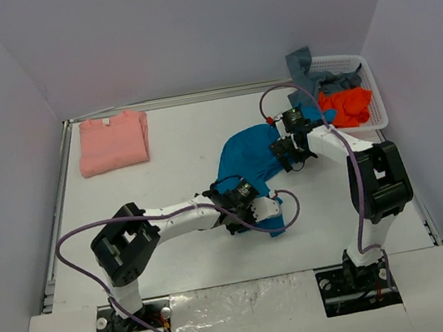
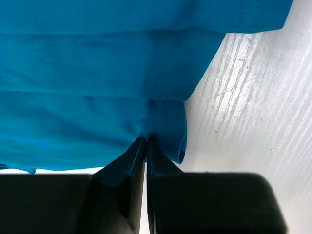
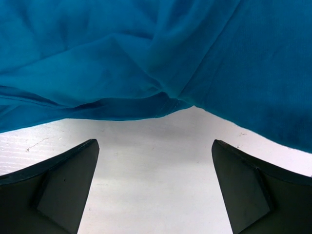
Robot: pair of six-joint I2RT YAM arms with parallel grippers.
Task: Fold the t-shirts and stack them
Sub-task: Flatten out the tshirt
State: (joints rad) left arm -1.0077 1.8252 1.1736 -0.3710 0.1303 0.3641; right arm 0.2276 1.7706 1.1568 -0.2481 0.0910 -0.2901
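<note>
Teal-blue t-shirt lies bunched mid-table, slightly right of centre, between the two arms. It is unfolded and loosely wrinkled, with a narrow tail of cloth running toward the near edge. Left gripper is clamped tight on the shirt's hem. In the left wrist view both fingers are pressed together with a pinch of teal cloth at the tips. Stitched hem lines run across above them, and bare white table shows to the right of the cloth. Right gripper is spread wide and holds nothing. Its two dark fingers sit at the frame's lower corners with plain table surface between them. The shirt's rumpled edge lies just past the tips; can't tell whether they touch it. In the top view this gripper is at the far-right side of the shirt, near the basket. Salmon-pink t-shirt is folded flat in the table's far-left corner, well apart from the teal one. White lattice basket sits at the far-right corner. Bright orange t-shirt is crumpled inside it. Grey-blue t-shirt is draped over the basket's far-left rim, partly hanging out. Purple cables loop along both arms.
</note>
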